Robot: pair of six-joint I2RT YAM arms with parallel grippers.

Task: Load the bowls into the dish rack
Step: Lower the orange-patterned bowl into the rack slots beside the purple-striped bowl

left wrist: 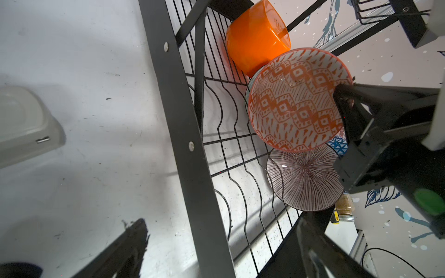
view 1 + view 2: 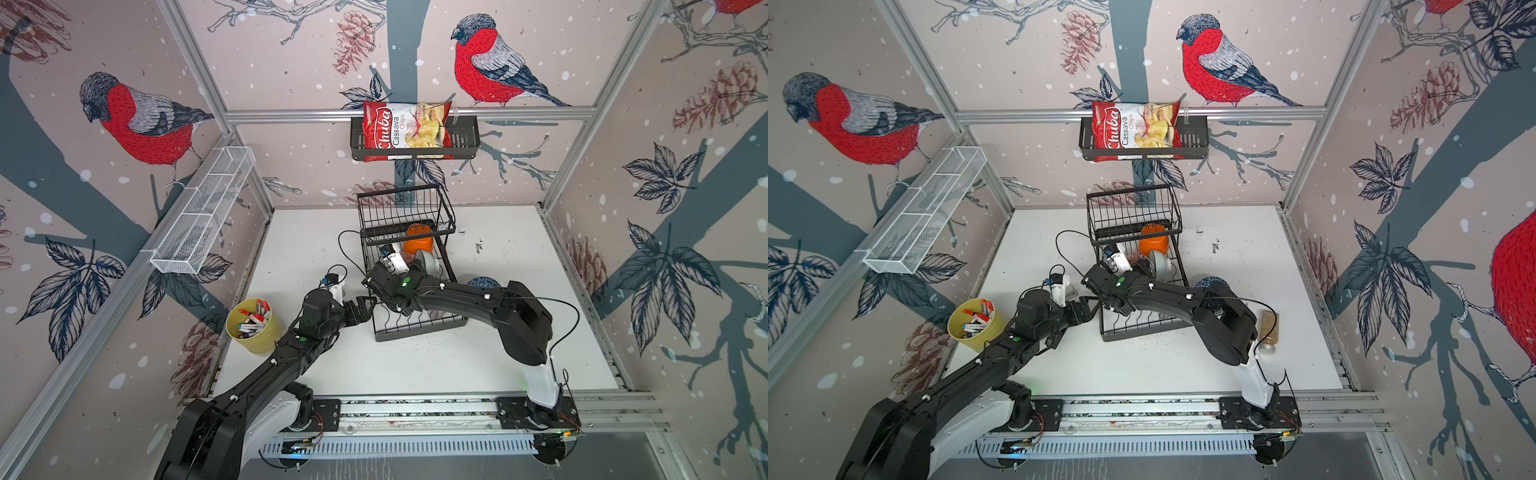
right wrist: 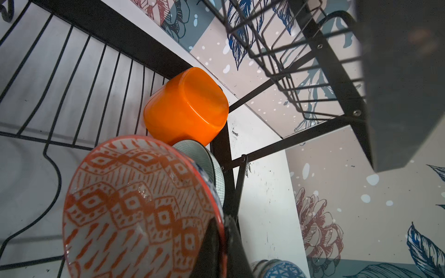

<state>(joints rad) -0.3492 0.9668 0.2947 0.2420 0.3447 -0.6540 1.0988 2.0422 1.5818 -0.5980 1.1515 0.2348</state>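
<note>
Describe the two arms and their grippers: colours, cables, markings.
The left arm and right arm are glossy black jointed links, each with a white segment near its base on the aluminium rail. Small white clips dot them, thin black cables loop off, and each bears a green dot. The left gripper and right gripper have black angular fingers, with white camera mounts behind.

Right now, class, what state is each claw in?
Left claw: open, holding nothing.
Right claw: shut on the rim of the orange-patterned bowl.
</note>
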